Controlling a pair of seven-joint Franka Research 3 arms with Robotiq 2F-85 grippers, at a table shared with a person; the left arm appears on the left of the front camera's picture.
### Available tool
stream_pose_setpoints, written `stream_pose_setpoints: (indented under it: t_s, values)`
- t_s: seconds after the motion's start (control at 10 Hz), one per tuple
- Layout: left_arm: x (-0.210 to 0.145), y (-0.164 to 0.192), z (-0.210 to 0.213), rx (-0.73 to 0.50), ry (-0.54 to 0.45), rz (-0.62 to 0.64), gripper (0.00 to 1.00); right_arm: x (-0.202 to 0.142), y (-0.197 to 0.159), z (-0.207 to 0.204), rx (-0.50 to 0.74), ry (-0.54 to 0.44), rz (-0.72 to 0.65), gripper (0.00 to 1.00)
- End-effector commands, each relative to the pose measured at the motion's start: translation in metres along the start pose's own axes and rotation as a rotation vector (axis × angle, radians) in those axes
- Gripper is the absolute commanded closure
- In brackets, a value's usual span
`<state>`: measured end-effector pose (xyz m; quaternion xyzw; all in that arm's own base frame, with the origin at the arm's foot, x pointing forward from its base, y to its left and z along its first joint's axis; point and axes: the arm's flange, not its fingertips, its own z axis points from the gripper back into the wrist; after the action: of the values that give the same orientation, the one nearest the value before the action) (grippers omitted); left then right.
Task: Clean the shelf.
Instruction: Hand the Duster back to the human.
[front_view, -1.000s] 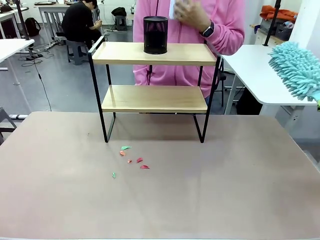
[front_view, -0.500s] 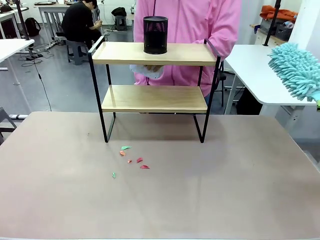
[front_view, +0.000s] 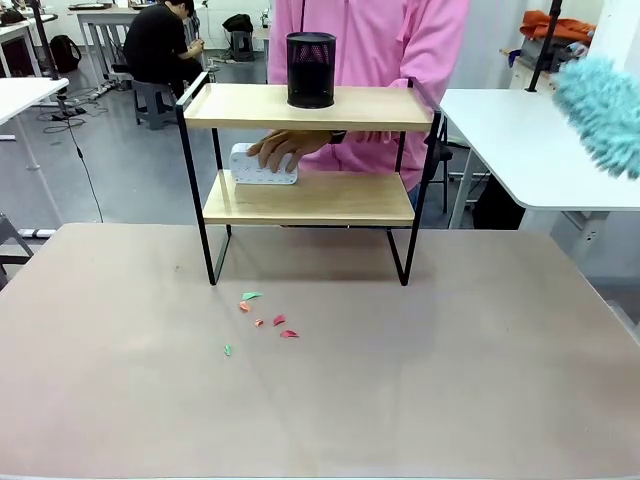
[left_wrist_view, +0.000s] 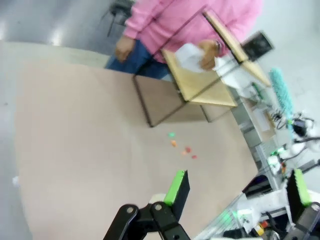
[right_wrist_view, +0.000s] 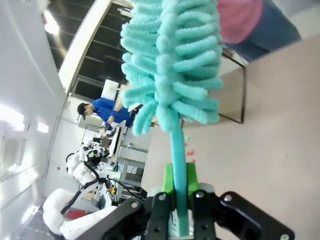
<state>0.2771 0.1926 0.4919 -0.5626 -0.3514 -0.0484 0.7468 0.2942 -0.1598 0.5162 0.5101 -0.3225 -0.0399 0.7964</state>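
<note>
Right hand (right_wrist_view: 180, 200) squeezed tight on stick of fluffy teal duster (right_wrist_view: 175, 65), up high off to right. Left hand (left_wrist_view: 237, 186) wide open, holds nothing, above bench (left_wrist_view: 75, 150). Shelf (front_view: 310, 205) stands at far side of bench (black cup (front_view: 311, 70) on top board). Person's hand (front_view: 283, 148) rests on white box (front_view: 258, 170) on lower board.

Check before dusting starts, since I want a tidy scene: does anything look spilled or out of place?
Small pink and green scraps lie scattered on the table in front of the shelf, like litter. The black mesh cup stands upright on the top board; nothing else looks odd.
</note>
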Motion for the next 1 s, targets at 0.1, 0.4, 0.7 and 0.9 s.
stream_pose_setpoints:
  t_s: [0.1, 0.4, 0.7, 0.9]
  values:
    - [0.003, -0.071, -0.068, -0.192, 0.278, -0.079, 0.00, 0.028, 0.074, 0.000, 0.282, 0.335, 0.248, 0.88]
    - [-0.042, -0.110, -0.138, -0.349, 0.616, -0.117, 0.00, -0.013, 0.113, -0.045, 0.413, 0.895, 0.527, 0.88]
    - [-0.049, -0.119, -0.154, -0.358, 0.626, -0.101, 0.00, -0.045, 0.096, -0.069, 0.291, 0.903, 0.565, 0.88]
    - [-0.049, -0.119, -0.154, -0.358, 0.626, -0.101, 0.00, -0.050, 0.128, -0.072, 0.417, 0.908, 0.427, 0.88]
